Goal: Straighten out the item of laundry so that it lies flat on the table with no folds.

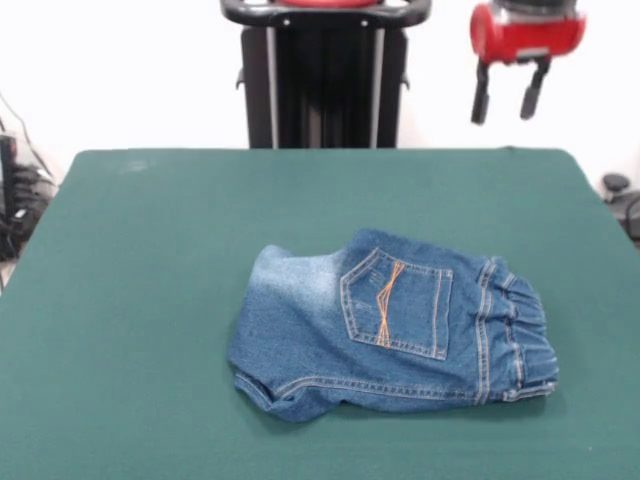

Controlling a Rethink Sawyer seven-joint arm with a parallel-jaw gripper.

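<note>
The small blue denim jeans (390,325) lie folded into a compact bundle on the dark green table (150,300), right of centre and toward the near edge. One back pocket with orange stitching faces up. The elastic waistband is bunched at the right end, and a faded whitish patch sits at the upper left. The legs are doubled under. My gripper (507,96) hangs high at the upper right, above the table's far edge and well clear of the jeans. Its two black fingers are spread apart with nothing between them.
The black pedestal (325,80) stands behind the table's far edge at top centre. Cables and equipment (20,200) sit off the table's left side, and a dark object (622,200) sits off its right side.
</note>
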